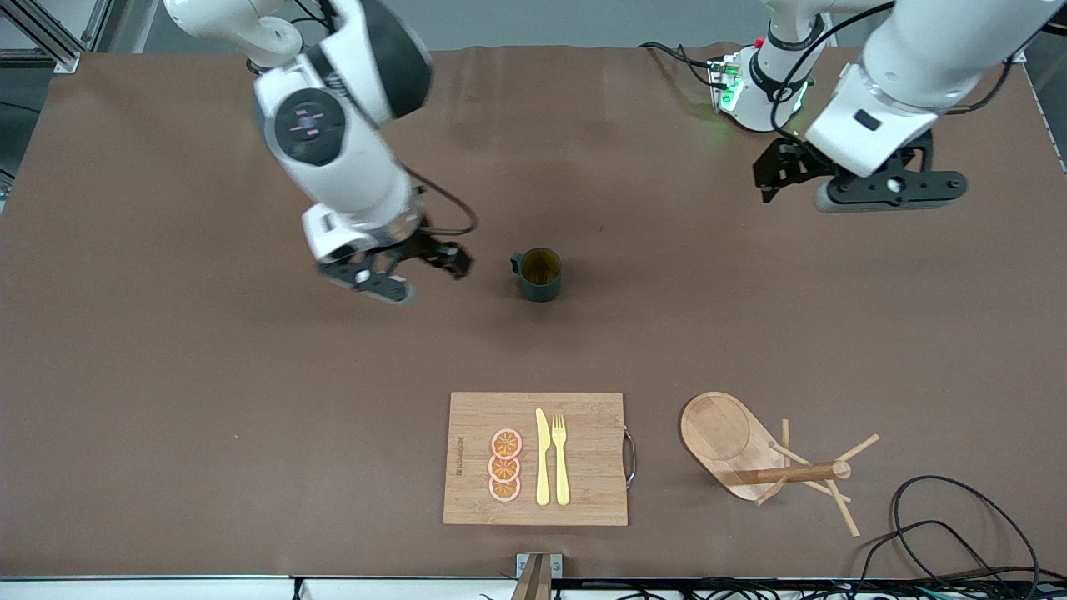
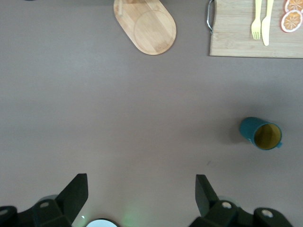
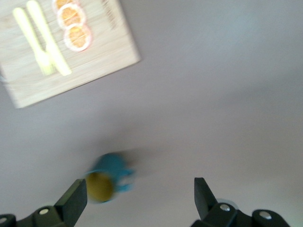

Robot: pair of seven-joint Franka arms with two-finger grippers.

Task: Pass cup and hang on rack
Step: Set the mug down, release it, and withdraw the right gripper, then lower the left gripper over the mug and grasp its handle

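Front view: the cup [image 1: 539,273] is standing upright on the brown table [image 1: 167,375], dark teal outside, ochre inside, its small handle pointing toward the right arm's end. The right gripper [image 1: 417,265] is high over the table on the handle's side of the cup, fingers [image 3: 73,201] spread and holding nothing; in the right wrist view the cup [image 3: 108,177] is showing close to one fingertip, not between the two. The left gripper [image 1: 783,171] is hanging near its own base, well apart from the cup, fingers [image 2: 75,194] spread and empty, the arm moving.

The board [image 1: 535,458] is lying nearer the camera than the cup, carrying three orange slices [image 1: 505,465], a knife [image 1: 542,457] and a fork [image 1: 560,458]. The rack [image 1: 767,458] is standing beside the board toward the left arm's end. Cables [image 1: 950,533] are lying near the rack at the table's edge.

Bare table is lying open between the cup and both the board and the rack.
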